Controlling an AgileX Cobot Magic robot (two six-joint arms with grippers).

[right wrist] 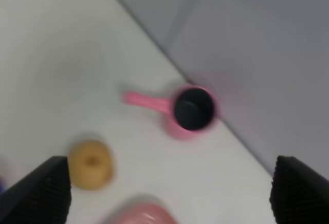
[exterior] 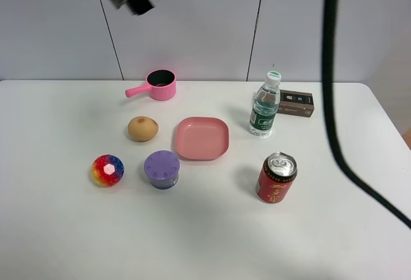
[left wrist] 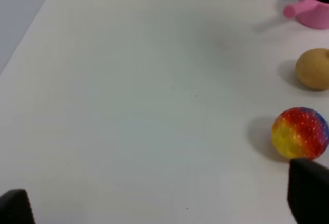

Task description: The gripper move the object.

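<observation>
Item: rainbow ball. You will find it resting on the white table, at 9 o'clock from the purple cup and 7 o'clock from the tan egg.
Your left gripper: jaws spread wide, holding nothing.
Your right gripper: jaws wide apart, empty.

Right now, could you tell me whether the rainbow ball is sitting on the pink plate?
No, the rainbow ball lies on the white table beside the purple cup, apart from the pink plate.
</observation>
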